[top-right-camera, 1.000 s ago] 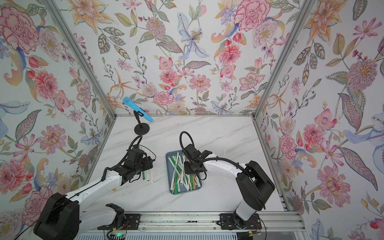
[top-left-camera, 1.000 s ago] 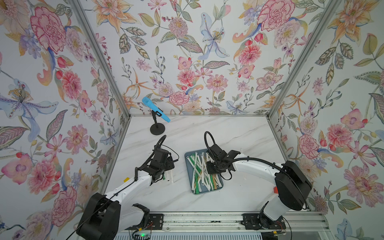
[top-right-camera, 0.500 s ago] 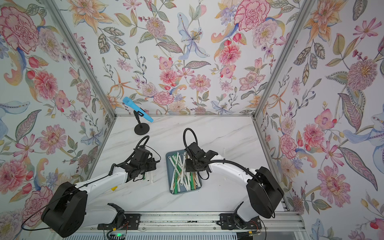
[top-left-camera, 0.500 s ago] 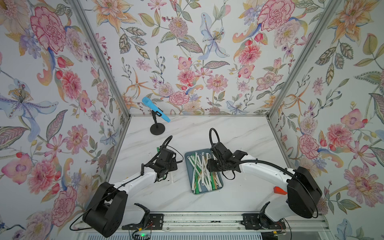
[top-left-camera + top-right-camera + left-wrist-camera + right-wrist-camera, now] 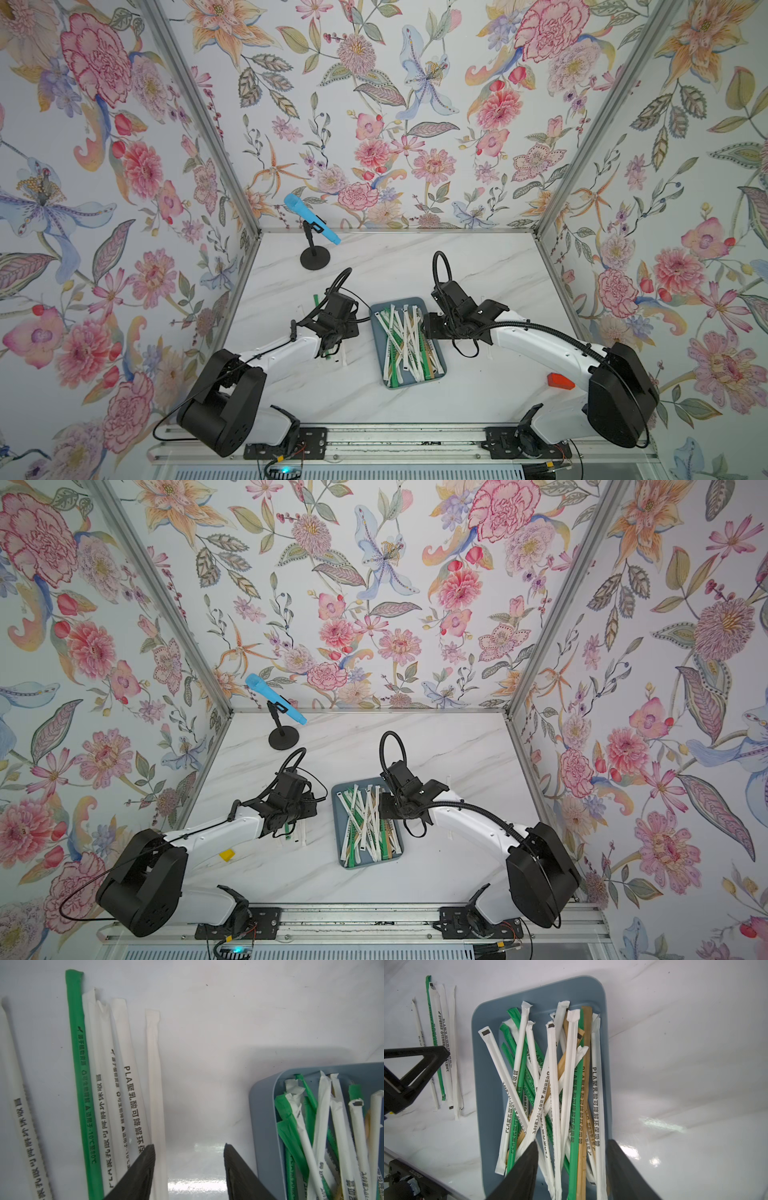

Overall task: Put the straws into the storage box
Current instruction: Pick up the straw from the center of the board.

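Two tools at the storage box of straws.
Left tool and right tool gape empty.

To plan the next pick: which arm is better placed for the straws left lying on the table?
Left, probably. The left gripper hangs open at the loose straws; the right gripper is open over the storage box.

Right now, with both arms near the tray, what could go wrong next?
1. The loose straws lie tight side by side; the open left fingers partly overlap them, so closing may pinch several or skid one away.
2. Their gap frames mostly bare table: a grasp may miss.
3. The open right fingers hang over the crossed pile in the storage box and could drag one out.
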`<move>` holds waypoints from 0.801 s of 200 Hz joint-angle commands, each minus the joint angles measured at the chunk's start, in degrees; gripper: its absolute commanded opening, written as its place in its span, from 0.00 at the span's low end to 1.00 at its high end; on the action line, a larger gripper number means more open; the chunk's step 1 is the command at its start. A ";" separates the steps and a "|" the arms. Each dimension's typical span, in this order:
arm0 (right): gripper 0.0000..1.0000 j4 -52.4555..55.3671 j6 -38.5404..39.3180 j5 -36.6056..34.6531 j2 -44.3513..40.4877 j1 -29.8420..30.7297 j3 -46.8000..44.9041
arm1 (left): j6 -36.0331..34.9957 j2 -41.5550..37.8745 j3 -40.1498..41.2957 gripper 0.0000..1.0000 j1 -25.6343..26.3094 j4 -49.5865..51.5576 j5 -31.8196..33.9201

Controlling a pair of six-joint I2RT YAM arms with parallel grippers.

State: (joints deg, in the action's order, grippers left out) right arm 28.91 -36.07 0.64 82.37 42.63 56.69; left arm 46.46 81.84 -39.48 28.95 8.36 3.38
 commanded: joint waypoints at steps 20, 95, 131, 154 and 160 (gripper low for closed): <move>0.55 0.64 -0.36 -0.01 -4.16 -1.09 -2.11 | 1.24 3.37 -1.30 0.56 -0.64 -0.62 1.56; 0.55 0.71 -0.36 0.84 -5.31 -2.64 -2.97 | 0.26 4.93 -2.62 0.56 -1.09 1.75 4.53; 0.55 0.71 -0.53 0.76 -6.15 -2.81 -3.00 | 0.17 6.74 -2.18 0.56 -1.15 0.95 4.69; 0.55 0.65 -0.77 0.57 -7.27 -3.08 -3.08 | -0.39 8.22 -2.69 0.54 -1.19 1.38 5.50; 0.55 0.64 -0.84 0.54 -7.50 -3.10 -3.12 | -0.52 9.41 -2.83 0.53 -1.18 1.44 5.53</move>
State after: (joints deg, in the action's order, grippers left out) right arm 28.95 -36.07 1.10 77.03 40.01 54.28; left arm 46.85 88.36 -41.04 28.32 8.49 6.48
